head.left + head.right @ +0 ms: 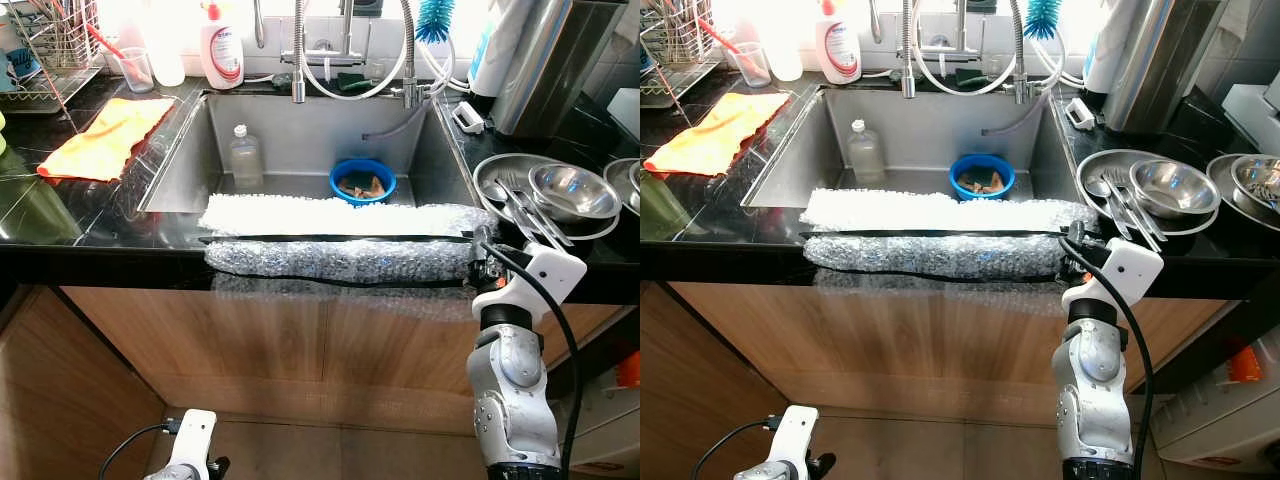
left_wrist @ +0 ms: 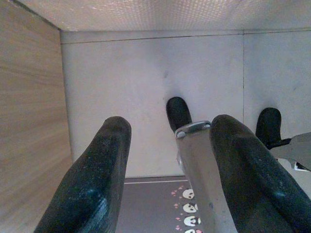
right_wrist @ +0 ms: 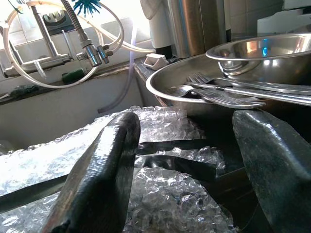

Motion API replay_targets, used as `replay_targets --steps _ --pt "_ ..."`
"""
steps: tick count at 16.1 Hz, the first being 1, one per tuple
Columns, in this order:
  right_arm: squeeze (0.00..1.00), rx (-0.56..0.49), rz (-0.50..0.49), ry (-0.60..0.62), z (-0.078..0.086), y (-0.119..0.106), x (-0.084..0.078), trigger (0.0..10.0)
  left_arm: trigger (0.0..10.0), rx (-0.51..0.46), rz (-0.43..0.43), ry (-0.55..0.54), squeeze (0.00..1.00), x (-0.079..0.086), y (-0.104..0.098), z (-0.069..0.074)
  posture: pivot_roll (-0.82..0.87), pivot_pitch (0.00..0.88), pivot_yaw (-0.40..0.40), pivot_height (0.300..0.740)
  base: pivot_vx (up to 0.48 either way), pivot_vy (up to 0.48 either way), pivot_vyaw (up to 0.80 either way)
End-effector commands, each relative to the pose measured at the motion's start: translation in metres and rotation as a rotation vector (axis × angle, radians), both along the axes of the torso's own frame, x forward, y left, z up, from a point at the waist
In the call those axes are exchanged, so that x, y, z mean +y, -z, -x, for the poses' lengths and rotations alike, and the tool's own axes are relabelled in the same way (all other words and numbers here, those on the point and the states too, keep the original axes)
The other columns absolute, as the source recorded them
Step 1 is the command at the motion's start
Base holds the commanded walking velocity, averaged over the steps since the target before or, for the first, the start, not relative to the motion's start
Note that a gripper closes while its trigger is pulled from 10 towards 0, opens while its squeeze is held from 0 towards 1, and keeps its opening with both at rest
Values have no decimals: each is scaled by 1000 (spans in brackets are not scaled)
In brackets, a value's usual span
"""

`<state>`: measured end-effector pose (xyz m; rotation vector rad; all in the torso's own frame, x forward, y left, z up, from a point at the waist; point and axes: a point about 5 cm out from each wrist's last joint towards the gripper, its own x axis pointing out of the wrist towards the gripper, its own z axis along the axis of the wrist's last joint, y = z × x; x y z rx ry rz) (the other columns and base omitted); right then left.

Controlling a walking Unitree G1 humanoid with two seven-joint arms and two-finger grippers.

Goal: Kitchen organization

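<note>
Wire dish rack (image 1: 55, 45) cut by left edge; steel bowl (image 1: 1257, 183) cut at right; blue bowl's (image 1: 362, 180) contents indistinct.

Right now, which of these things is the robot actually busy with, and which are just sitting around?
In the job:
right gripper, open at the counter edge
metal plate holding cutlery
steel bowl

Lying about:
bubble wrap
orange cloth
blue bowl
plastic bottle

Head stereo pair: looks forward and down from above onto sink (image 1: 300, 140) and black counter (image 1: 60, 215); nearly identical framing, slight sideways offset. Right wrist view: low, close, at counter-edge height, facing bubble wrap (image 3: 170, 194) and steel tray (image 3: 184, 77), both shared with head views. Left wrist view: low, facing floor (image 2: 155, 111) beside wood panel (image 2: 29, 121).
</note>
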<state>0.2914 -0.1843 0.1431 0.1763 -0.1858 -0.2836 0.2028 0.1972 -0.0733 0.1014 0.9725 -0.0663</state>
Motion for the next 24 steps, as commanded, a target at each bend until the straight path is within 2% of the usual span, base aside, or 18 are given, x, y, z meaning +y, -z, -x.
replay_targets --steps 1,9,12,15,19,24 --pt "0 -7 6 3 -1 -1 0 10000 10000 22 -12 2 0 4 3 6 -31 52 3 740 0 0 0" --pt "0 -8 7 2 -1 -1 0 10000 10000 22 -12 3 0 4 3 6 -31 52 3 740 0 0 0" --pt "0 65 22 -199 -4 12 22 10000 10000 21 -6 -10 0 4 2 4 -26 74 -1 740 0 0 0" --pt "0 76 27 -237 -3 14 25 10000 10000 23 -5 -10 0 4 2 4 -26 75 -2 740 0 0 0" --pt "0 61 33 -217 -2 11 23 10000 10000 24 -4 -10 0 4 2 5 -26 75 -3 740 0 0 0" --pt "0 51 42 -102 -2 9 12 10000 10000 22 -5 -10 0 4 2 4 -26 74 -2 740 0 0 0"
